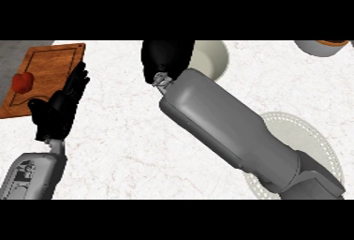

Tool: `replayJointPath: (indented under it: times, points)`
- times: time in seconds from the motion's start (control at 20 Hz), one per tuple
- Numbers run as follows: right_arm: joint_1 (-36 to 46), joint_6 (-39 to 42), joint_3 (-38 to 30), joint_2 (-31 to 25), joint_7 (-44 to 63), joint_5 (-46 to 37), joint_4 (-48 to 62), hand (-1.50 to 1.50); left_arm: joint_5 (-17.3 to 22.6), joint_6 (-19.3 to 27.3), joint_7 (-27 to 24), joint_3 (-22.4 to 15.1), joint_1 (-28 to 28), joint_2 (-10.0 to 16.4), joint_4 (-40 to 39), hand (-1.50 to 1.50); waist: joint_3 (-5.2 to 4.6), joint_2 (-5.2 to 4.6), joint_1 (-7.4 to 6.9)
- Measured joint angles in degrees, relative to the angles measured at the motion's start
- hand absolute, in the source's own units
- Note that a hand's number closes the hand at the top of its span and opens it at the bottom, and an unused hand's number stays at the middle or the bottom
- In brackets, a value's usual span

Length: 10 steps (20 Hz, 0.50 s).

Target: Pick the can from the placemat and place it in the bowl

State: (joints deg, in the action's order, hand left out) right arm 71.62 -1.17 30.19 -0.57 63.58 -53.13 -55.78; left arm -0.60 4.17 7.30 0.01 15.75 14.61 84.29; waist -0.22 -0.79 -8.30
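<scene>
The can is not visible. I cannot tell where it is, which way it points, or how its long axis lies.

The right hand is at the top middle of the head view. It is turned with its back to the camera and it overlaps the left side of the bowl. Whether this hand is open, closed or gripping something, I cannot tell, because its own back hides the underside. The grey right forearm runs in a long diagonal from the lower right corner up to this hand. On its way it crosses the left part of the placemat.

The bowl is white and round, and only its right half shows beside the hand. The placemat is round and pale with a lace-like border. It lies well apart from the bowl, toward the lower right.

The left hand rests open at the left side with its fingers straight and pointing up. Its fingertips lie over the right edge of a wooden cutting board. One red round fruit sits on the board.

At the top right corner there is one more vessel, cut by the edge of the view.

On the white marble counter I count one bowl, one placemat, one board, one fruit and two hands.
</scene>
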Motion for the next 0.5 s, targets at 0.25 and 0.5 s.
replayJointPath:
  times: [0.25,0.5]
  points:
    - [6.2,-3.2,-0.8,-0.1,1.5,0.2,3.4,1.50,0.3,0.4,0.2,1.2,-0.6,0.4,0.2,0.00,0.02,0.15,1.75]
    - [8.6,-7.0,-2.1,-0.1,1.1,1.3,7.2,1.50,0.0,1.0,-0.2,1.9,-1.3,0.5,0.1,0.00,0.06,0.12,3.29]
